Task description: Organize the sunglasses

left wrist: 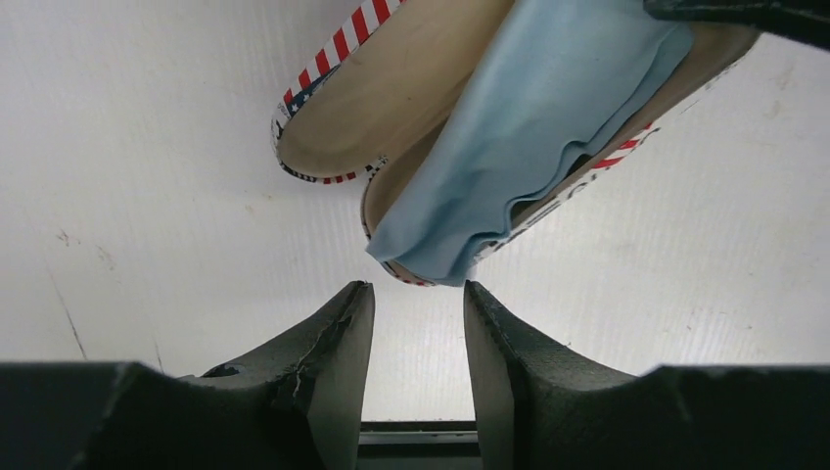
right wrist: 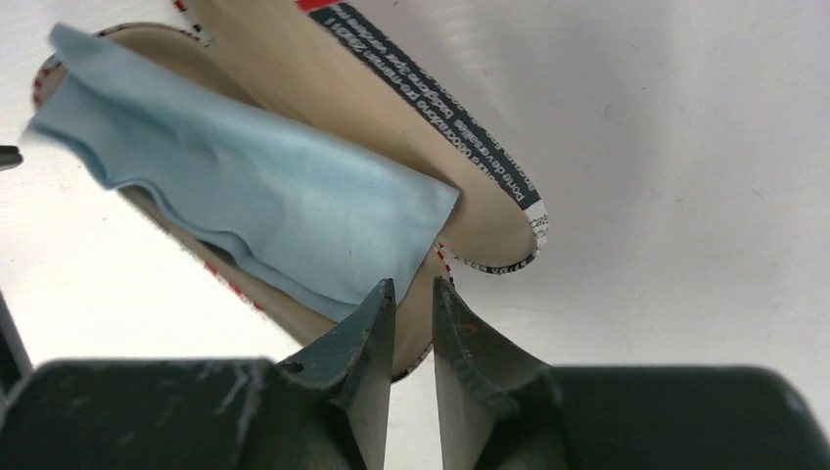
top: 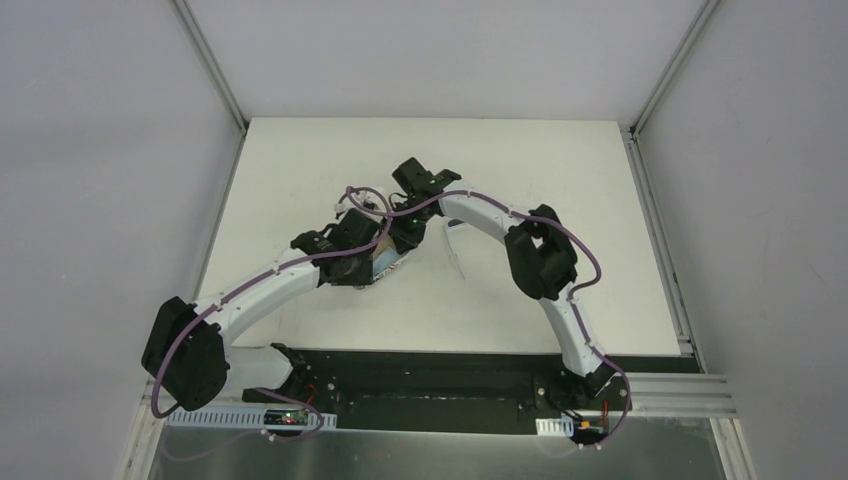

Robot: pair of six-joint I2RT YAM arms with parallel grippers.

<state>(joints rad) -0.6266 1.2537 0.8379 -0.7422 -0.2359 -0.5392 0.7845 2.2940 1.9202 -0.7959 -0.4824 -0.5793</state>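
Item: sunglasses [top: 456,255], one pair, thin white frame, lying on the white table [top: 560,160] just right of the case and outside it, below the curve of the right arm (lenses too small to make out in the top view; neither wrist camera shows the pair). Item: case [left wrist: 391,108], oblong, lying open with its two beige-lined halves spread, outer shell printed with red-and-white stripes on one side and black-and-white lettering on the other. Item: light blue cloth [left wrist: 548,117], draped loosely over the lining of one half, one rumpled edge hanging past the rim onto the table. Left gripper [left wrist: 418,286]: low over the table just short of the case's end, jaws moderately parted, nothing between them. Right gripper [right wrist: 413,282]: at the opposite end of the case, jaws parted only by a narrow slit and holding nothing, with a corner of the cloth just beside its left fingertip. Both arms meet over the case near the table's middle.
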